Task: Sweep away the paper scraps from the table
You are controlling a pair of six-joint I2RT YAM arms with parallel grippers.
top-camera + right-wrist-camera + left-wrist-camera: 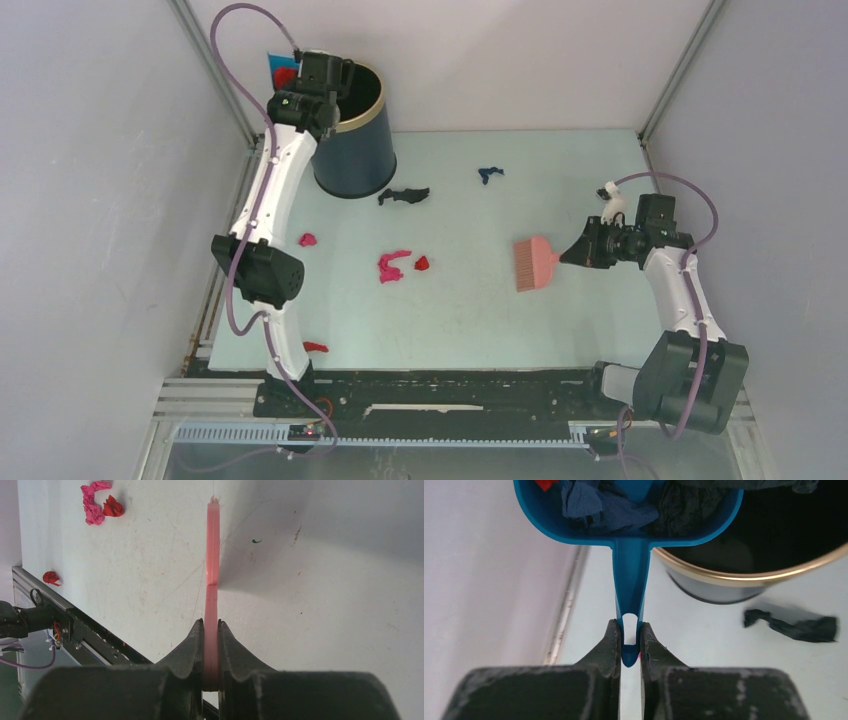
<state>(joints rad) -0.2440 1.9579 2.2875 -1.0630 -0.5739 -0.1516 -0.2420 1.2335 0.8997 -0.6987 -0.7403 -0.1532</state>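
The blue dustpan [630,580] is clamped by its handle in the left tool [629,645] at the rim of the dark bin [355,150] in the far left corner of the tabletop [480,310], the pink brush [213,545] is clamped in the right tool [212,626] near the right edge, and paper scraps [393,265] are scattered over the middle and left side

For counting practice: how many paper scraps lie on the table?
6: black scrap beside bin; blue scrap farther right; pink bit by left arm; pink strip, red ball centre; red sliver at near edge. Some possibly hidden.
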